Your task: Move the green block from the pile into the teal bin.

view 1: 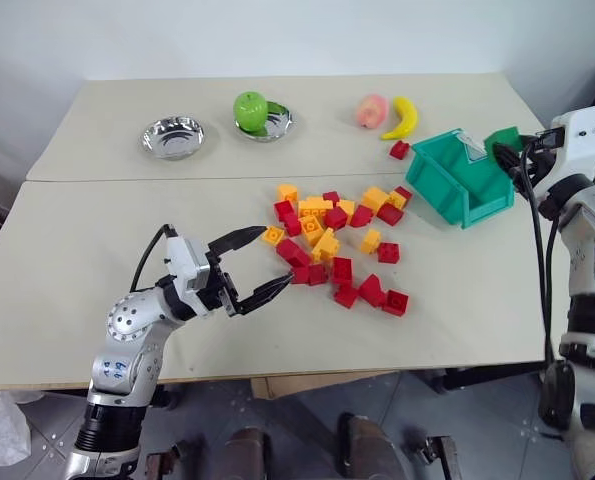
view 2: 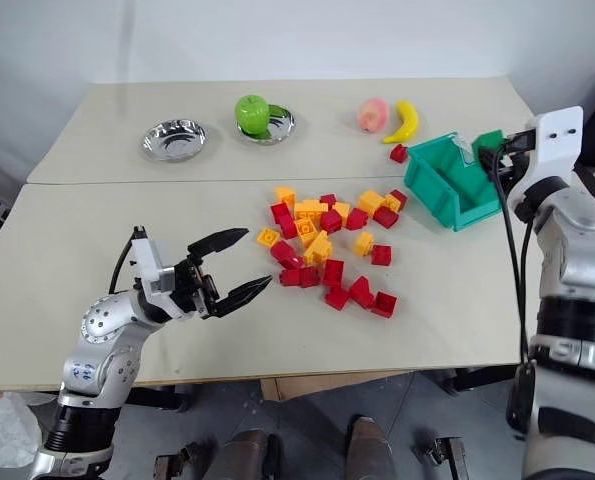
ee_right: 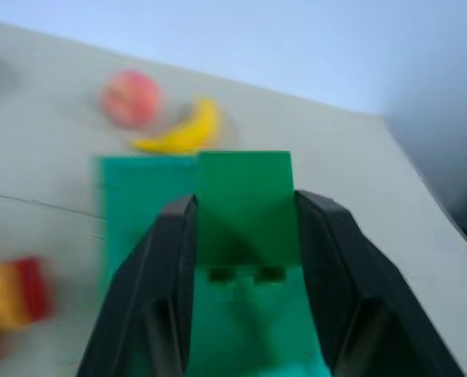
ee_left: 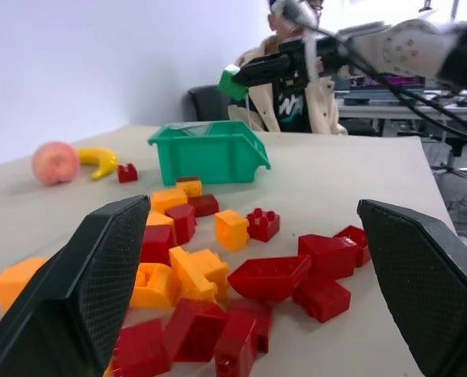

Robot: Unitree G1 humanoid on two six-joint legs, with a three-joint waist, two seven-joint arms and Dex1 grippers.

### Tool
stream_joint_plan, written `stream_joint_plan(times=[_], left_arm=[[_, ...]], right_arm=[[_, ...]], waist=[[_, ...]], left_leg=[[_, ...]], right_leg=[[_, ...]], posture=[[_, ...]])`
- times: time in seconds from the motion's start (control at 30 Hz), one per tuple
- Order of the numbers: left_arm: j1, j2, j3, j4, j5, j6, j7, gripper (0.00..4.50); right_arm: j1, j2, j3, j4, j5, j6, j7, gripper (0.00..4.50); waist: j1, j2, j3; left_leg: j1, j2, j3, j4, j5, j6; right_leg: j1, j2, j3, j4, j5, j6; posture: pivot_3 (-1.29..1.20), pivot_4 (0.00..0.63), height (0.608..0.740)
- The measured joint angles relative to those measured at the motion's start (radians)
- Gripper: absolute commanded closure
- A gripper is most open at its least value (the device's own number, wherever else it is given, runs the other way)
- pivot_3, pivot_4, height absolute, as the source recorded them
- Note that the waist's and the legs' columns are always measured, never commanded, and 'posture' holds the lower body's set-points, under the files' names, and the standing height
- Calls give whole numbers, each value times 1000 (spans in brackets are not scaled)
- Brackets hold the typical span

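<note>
Steel bowl (view 1: 173, 137), empty, at the far left of the table (view 1: 67, 280); a second bowl (view 1: 274, 124) beside it carries a green apple (view 1: 249, 108). Left pincer (view 1: 254, 266), fingers spread apart and holding nothing, hovers just left of the pile (view 1: 339, 245) of red and orange bricks. Peach (view 1: 371, 110), banana (view 1: 403, 118) and a stray red brick (view 1: 399, 150) lie behind the teal bin (view 1: 459, 176). Right pincer (ee_right: 245, 236), clamped on the green block (ee_right: 245, 206), hangs above the bin's right end.
</note>
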Motion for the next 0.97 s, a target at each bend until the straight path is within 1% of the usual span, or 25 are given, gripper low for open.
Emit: stream_joint_plan(times=[0.13,0.2,0.23,0.43,0.53,0.57,0.63,0.7,0.77,0.9,0.97], left_arm=[[-27,-1,-6,3,2,-4,-6,0],[-25,4,-4,4,2,-8,-11,0],[-20,9,2,4,2,-10,-13,0],[28,33,46,6,3,-31,-10,0],[35,51,85,26,16,-48,15,0],[43,53,106,37,24,-44,42,0],[68,66,145,59,34,-34,78,0],[94,90,166,74,53,-32,94,0],[118,109,168,69,76,-38,96,0],[176,150,183,43,82,-33,91,0],[198,178,195,26,83,-31,86,0]], right_arm=[[-80,0,52,205,-36,-72,26,3020],[-103,1,56,263,-36,-88,48,2286],[-112,1,58,286,-33,-103,65,2046],[-101,-3,58,314,-25,-192,147,17],[-30,-21,48,244,9,-278,243,17],[37,-27,31,165,51,-303,323,17],[140,-25,9,45,133,-319,437,17],[263,-14,-20,-90,224,-297,522,17],[381,-12,-27,-221,283,-257,573,17],[654,-16,-5,-424,338,-229,704,17],[740,-16,-1,-473,337,-244,737,17]], waist=[[-14,0,0],[-14,0,0],[-14,0,0],[-12,0,0],[-10,0,0],[-8,0,0],[-9,0,0],[-9,0,0],[-6,0,0],[13,0,0],[15,0,0]], left_leg=[[0,0,0,0,0,0],[-1,0,0,0,0,0],[-1,0,-1,0,0,0],[-1,0,-1,0,0,0],[-1,0,-1,0,0,0],[-1,0,-2,0,0,0],[-1,1,-3,0,0,0],[-1,1,-3,1,0,0],[0,1,-3,0,0,0],[0,1,-3,1,0,-1],[1,0,-2,1,-1,-1]], right_leg=[[0,0,0,0,0,0],[0,0,0,-1,0,0],[0,0,0,-1,0,0],[0,0,-1,-1,0,0],[0,0,-1,-1,0,0],[1,0,-2,-2,0,0],[2,0,-3,-2,0,0],[2,0,-3,-2,0,0],[3,0,-3,-2,0,0],[3,0,-3,-1,0,0],[3,-1,-2,-1,0,1]], posture=[[0,150,740],[0,150,740],[0,150,740],[0,150,740],[0,150,740],[0,150,740],[0,150,740],[0,150,740],[0,150,740],[0,150,740],[0,150,740]])
